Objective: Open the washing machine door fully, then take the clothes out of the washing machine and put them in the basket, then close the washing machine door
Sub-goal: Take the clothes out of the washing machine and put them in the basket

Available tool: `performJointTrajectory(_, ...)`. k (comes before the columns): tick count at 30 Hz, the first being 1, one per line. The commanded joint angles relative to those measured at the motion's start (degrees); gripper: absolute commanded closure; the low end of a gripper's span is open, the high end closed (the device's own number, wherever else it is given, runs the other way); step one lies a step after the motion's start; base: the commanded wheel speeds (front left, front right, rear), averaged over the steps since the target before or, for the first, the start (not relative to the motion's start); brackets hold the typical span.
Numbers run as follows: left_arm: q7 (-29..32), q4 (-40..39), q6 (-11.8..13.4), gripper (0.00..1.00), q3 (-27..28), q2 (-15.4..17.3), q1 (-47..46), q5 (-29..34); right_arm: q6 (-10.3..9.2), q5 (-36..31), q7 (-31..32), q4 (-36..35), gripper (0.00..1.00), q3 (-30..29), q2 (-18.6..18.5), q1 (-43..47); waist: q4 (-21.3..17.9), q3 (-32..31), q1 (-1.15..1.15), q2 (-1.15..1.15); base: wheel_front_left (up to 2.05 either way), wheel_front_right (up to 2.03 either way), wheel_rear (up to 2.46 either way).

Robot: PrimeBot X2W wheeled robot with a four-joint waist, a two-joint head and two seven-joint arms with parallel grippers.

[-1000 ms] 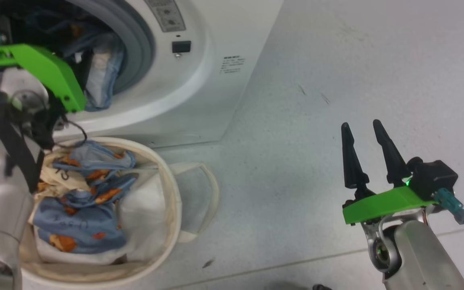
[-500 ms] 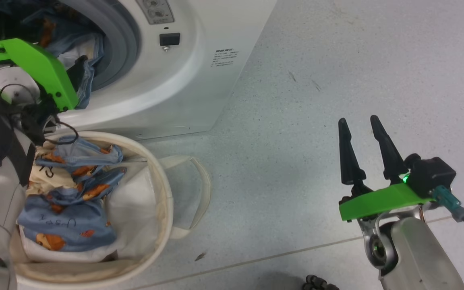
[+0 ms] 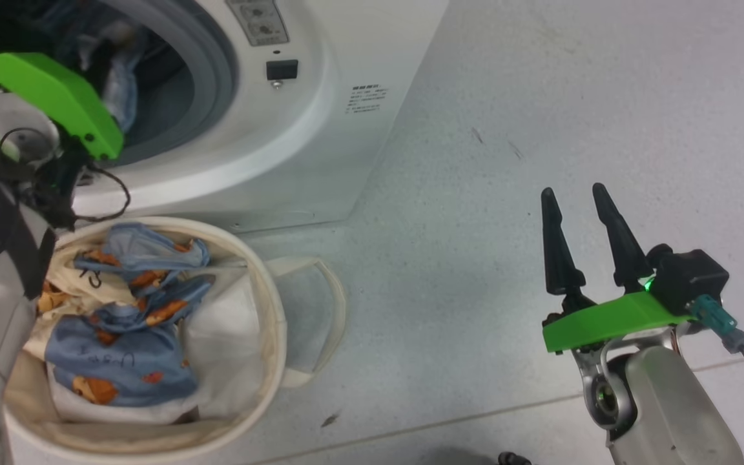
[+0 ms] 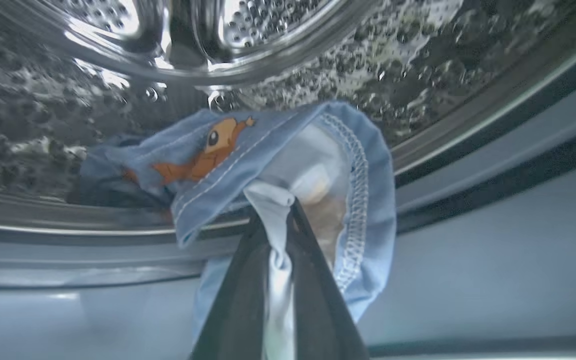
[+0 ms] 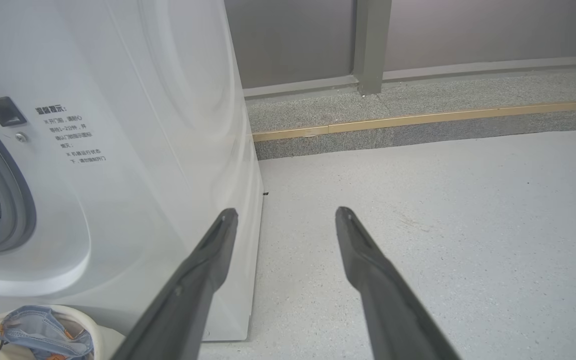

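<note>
The white washing machine (image 3: 320, 129) stands at the upper left with its drum (image 4: 268, 50) exposed; the washing machine door is out of view. My left gripper (image 4: 280, 215) reaches into the drum's mouth and is shut on a light-blue garment (image 4: 248, 150) printed with an orange animal, lying over the grey rubber ring. Below the machine sits the cream basket (image 3: 275, 310), holding blue and cream clothes (image 3: 120, 349). My right gripper (image 3: 571, 190) hovers open and empty over the floor, far to the right of the basket.
In the right wrist view the machine's side (image 5: 193, 175) is close on the left of my right gripper (image 5: 286, 212). Speckled grey floor (image 3: 507, 97) spreads to the right. A raised stone kerb (image 5: 418, 120) and grey wall run behind.
My left gripper has shut on the blue garment at the drum's mouth, and the fabric no longer hangs as low over the ring. The head view has shifted slightly. The right arm is still.
</note>
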Motion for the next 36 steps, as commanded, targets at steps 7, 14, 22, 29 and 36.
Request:
performJointTrajectory(7,-17.89,-2.77,-0.33,1.00,-0.37,4.63,1.93,0.68,0.05,-0.16,-0.70,-0.40,0.00,1.21,-0.38,0.83,2.22,-4.74,-0.01,0.00,0.00,0.00,0.00)
performJointTrajectory(14,-23.39,-9.79,-0.33,1.00,0.70,6.58,9.18,1.99,0.05,0.17,-0.70,0.86,0.00,1.76,-1.11,2.37,5.54,-9.62,-0.01,0.00,0.00,0.00,0.00)
performJointTrajectory(22,-23.47,-32.45,3.31,1.00,12.28,6.37,26.02,11.02,0.05,0.64,-0.70,2.05,0.00,2.21,-1.80,4.54,9.74,-14.25,-0.01,0.00,0.00,0.00,0.00)
performJointTrajectory(29,-23.48,-52.79,8.43,1.00,15.87,7.09,42.25,15.54,0.05,1.03,-0.70,2.78,0.00,3.17,-2.00,5.92,12.25,-17.31,-0.01,0.00,0.00,0.00,0.00)
performJointTrajectory(36,-22.90,-64.43,12.57,1.00,16.90,8.41,50.11,16.29,0.05,1.22,-0.70,3.13,0.00,3.38,-2.05,6.35,12.93,-18.15,-0.01,0.00,0.00,0.00,0.00)
